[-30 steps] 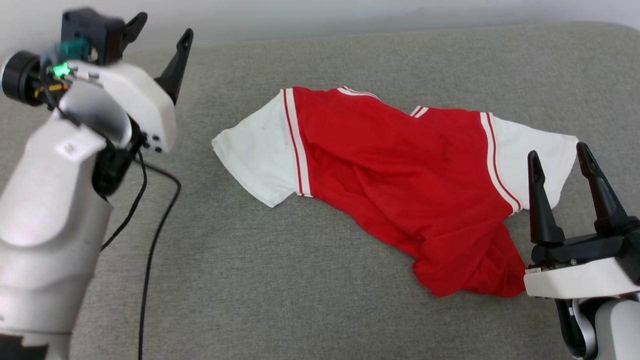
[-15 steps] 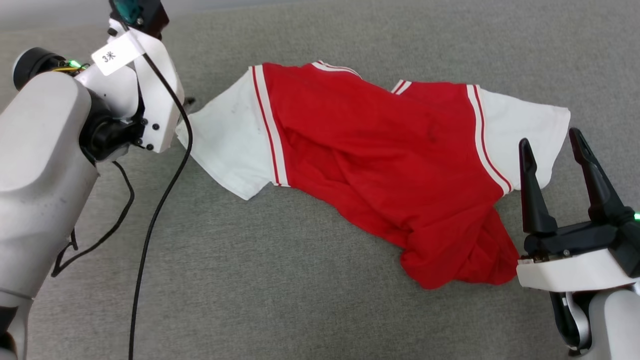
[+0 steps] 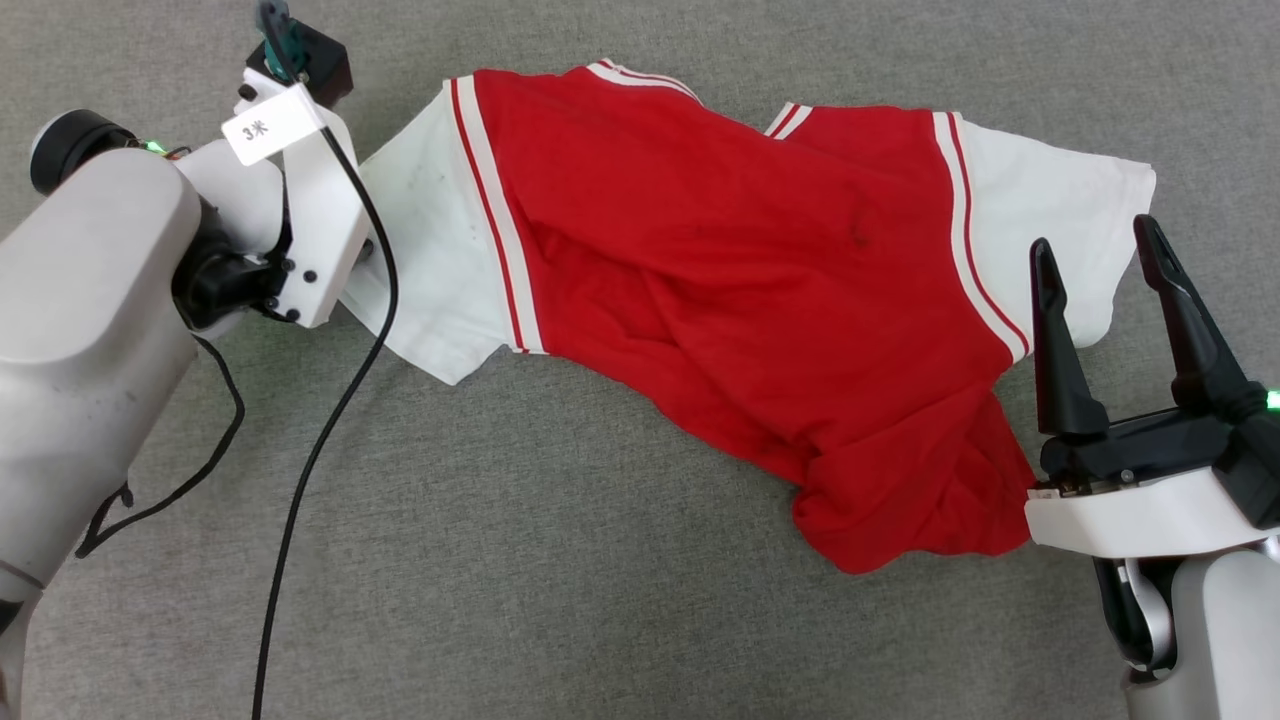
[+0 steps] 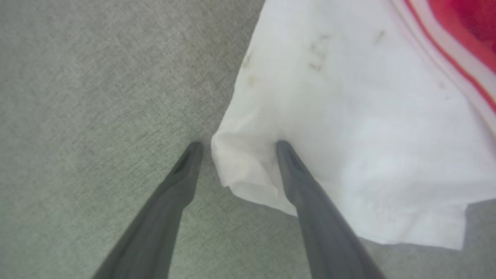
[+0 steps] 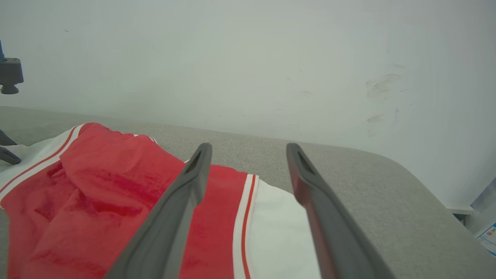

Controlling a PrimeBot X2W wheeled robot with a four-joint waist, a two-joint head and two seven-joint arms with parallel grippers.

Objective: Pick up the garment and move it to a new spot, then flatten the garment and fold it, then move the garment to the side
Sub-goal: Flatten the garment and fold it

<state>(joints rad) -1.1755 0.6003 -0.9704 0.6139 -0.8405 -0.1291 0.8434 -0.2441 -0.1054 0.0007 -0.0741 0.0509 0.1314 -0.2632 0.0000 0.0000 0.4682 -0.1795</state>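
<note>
Red jersey fabric with white sleeves: the garment (image 3: 720,300) lies rumpled across the middle of the grey-covered bench (image 3: 600,600), with its hem bunched at the near right.

Step in hand, by my judgement: the first pick-up.

The left end effector (image 4: 237,145) stands open and low at the left sleeve (image 4: 348,135). One fingertip is on the sleeve's corner, the other at bare bench just beside the cloth edge. The right end effector (image 3: 1092,235) is likewise spread and holds nothing. It hovers near the right sleeve (image 3: 1060,190) and the bunched hem.

Recommendation: keep the left fingertips low so that the corner sits fully between them. Close on a full fold of cloth rather than on the very edge. Bring the right side to a matching hold before lifting, or the shirt is likely to swing and twist.

Count: one garment, two sleeves, two end effectors with two fingers each.
</note>
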